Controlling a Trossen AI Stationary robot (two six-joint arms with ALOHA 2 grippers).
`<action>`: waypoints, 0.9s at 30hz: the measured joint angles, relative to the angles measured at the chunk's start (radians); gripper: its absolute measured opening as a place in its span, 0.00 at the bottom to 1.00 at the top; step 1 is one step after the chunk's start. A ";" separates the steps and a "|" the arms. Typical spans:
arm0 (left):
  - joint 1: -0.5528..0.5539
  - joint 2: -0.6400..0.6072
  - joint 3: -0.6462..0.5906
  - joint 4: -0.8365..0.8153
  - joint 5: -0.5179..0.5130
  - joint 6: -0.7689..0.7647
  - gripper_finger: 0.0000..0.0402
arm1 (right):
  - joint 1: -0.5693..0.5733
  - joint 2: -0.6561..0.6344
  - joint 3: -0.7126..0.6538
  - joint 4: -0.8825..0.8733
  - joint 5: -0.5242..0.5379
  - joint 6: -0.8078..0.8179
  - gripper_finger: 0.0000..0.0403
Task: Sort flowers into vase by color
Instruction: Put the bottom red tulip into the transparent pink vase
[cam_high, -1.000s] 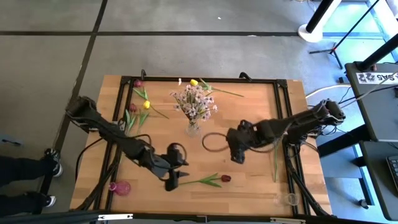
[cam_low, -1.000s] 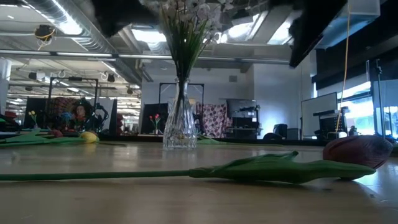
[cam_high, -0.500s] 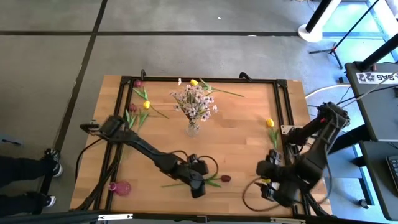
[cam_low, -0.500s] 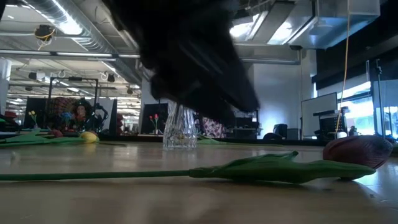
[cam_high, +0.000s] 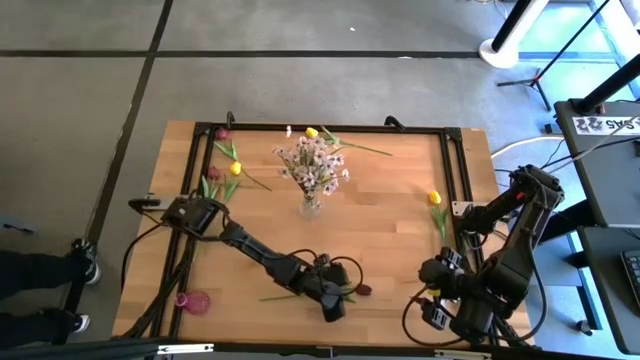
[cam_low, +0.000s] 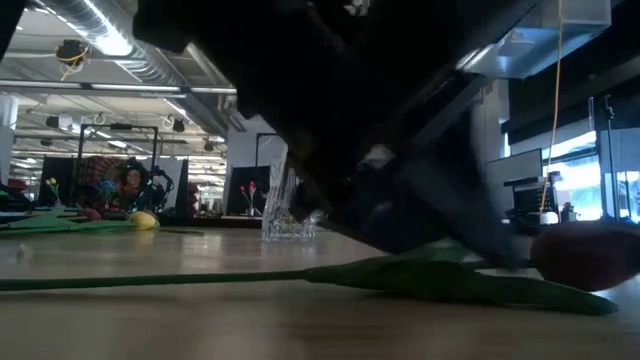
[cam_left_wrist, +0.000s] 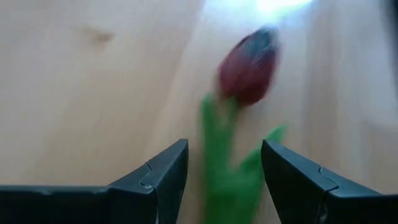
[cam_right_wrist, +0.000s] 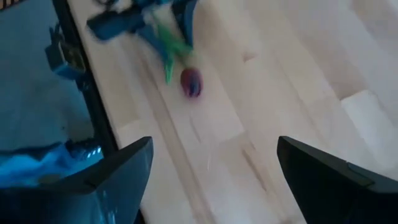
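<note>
Now that our left gripper (cam_left_wrist: 224, 171), fingers spread, has dropped astride the dark red tulip's green stem (cam_left_wrist: 217, 168), we can pinch it.

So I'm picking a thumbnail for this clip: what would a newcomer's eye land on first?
Probably the glass vase of white-pink blossoms standing mid-table. Next, the left gripper stretched to the table's near edge, fingers open either side of the dark red tulip lying there. The right gripper hangs above the table's near right part.
</note>
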 joint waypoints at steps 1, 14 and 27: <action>-0.003 0.012 0.003 0.037 0.004 -0.003 0.49 | -0.004 0.000 0.000 0.001 0.012 -0.003 0.85; -0.054 0.026 0.003 -0.016 -0.166 -0.179 0.19 | -0.027 0.000 0.000 0.012 0.065 -0.030 0.85; -0.181 -0.381 -0.002 -0.230 -0.482 -0.046 0.01 | -0.039 0.000 -0.001 0.031 0.117 -0.053 0.85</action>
